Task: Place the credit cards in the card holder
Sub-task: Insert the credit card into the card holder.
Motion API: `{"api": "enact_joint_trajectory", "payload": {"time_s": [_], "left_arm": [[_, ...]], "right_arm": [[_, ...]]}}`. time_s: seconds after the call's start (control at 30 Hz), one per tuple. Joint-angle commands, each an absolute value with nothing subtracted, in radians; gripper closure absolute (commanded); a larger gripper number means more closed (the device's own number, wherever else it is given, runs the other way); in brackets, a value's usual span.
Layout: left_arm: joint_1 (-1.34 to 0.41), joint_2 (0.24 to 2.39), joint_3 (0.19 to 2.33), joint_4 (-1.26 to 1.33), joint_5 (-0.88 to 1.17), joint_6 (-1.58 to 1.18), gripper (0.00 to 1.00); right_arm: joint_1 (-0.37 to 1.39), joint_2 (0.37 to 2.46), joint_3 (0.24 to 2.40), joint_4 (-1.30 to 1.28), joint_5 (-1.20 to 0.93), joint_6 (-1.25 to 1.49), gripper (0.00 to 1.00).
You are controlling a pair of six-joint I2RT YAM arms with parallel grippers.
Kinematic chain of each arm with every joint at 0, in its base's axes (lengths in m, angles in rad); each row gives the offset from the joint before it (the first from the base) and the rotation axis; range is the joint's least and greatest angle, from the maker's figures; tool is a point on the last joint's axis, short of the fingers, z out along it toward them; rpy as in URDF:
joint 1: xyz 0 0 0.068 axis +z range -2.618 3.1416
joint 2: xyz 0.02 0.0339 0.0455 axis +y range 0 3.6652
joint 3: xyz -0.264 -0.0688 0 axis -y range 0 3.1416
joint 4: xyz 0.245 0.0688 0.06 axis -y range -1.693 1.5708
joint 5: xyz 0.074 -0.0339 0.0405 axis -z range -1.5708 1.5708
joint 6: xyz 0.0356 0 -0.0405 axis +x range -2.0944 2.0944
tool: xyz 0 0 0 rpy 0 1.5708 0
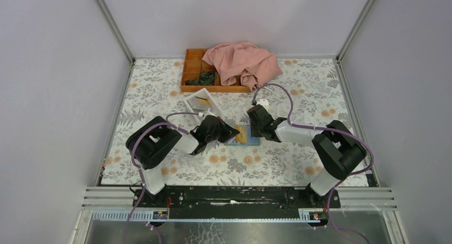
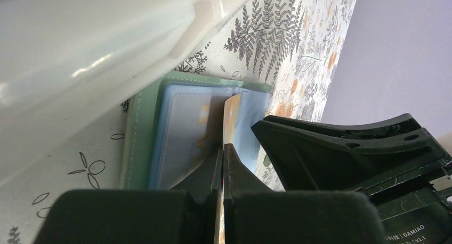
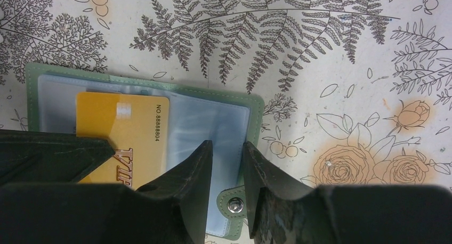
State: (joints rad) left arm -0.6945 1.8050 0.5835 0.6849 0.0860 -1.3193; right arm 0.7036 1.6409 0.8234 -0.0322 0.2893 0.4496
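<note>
The card holder (image 1: 250,139) lies open on the flowered table between the two arms, a grey-green case (image 3: 257,112) with pale blue sleeves (image 2: 139,132). An orange credit card (image 3: 120,124) marked VIP lies over its left page. My left gripper (image 2: 223,146) is shut on this card's near end, and the card (image 2: 230,113) shows edge-on between the fingers. A greyish card (image 2: 184,135) shows through a sleeve. My right gripper (image 3: 228,144) is open, its tips low over the holder's right page by the snap tab (image 3: 234,204). In the top view the left gripper (image 1: 230,133) and right gripper (image 1: 256,129) flank the holder.
A white open-topped box (image 1: 202,103) stands just behind the left gripper and fills the upper left of the left wrist view (image 2: 80,52). At the back, an orange wooden tray (image 1: 192,68) holds a dark object (image 1: 205,78), with a pink cloth (image 1: 242,63) draped over it.
</note>
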Motion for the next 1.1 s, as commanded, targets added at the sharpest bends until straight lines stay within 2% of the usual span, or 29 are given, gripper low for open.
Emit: {"api": "enact_joint_trajectory", "payload": {"time_s": [0.0,1.07], "left_arm": [[-0.696,1.849,0.589,0.699,0.116,-1.328,1.00],[-0.707,1.884,0.527,0.741,0.162,-1.286,1.00]], "right_arm": [[0.695,1.609,0.815,-0.039,0.292,0.460,0.65],[0.695,1.626,0.818,-0.034,0.305,0.463,0.64]]}}
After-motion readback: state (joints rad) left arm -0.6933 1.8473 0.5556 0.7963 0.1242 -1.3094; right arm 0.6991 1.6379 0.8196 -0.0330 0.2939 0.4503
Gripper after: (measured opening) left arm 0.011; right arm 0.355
